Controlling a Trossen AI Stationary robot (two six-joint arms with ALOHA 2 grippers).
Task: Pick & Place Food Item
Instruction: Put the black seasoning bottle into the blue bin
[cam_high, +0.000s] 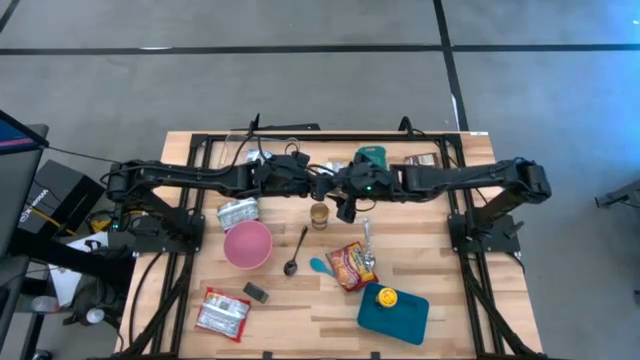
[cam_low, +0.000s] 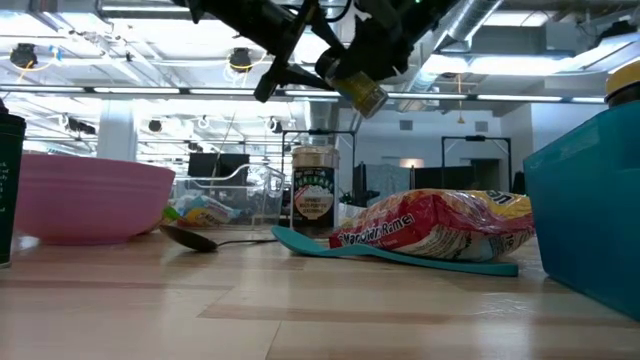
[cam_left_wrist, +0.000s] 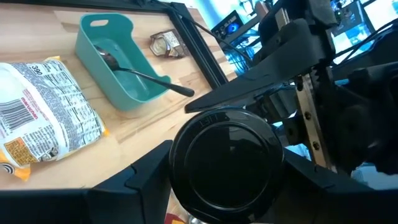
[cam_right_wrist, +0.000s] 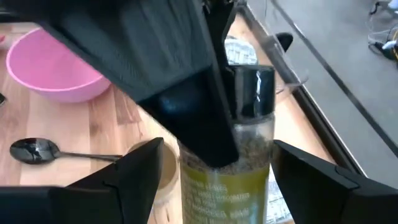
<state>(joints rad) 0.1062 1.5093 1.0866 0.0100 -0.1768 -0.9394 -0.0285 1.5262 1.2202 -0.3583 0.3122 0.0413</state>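
Hovering at the centre of the high view, the left gripper (cam_high: 318, 184) and right gripper (cam_high: 346, 200) meet nose to nose above the table; the spice jar (cam_low: 362, 92) is hidden between them here.

In the low view it hangs tilted at upper centre, well above a second jar (cam_low: 313, 192) standing on the wood.

In the left wrist view, the left fingers clamp the jar's black lid (cam_left_wrist: 227, 158) at lower centre.

In the right wrist view, the right fingers (cam_right_wrist: 127, 180) stand wide on both sides of the jar's body, not touching.

The jar looks rigid, smooth, possibly glass, light with dried herbs: likely slippery and breakable, best gripped squarely across the labelled mid-body.
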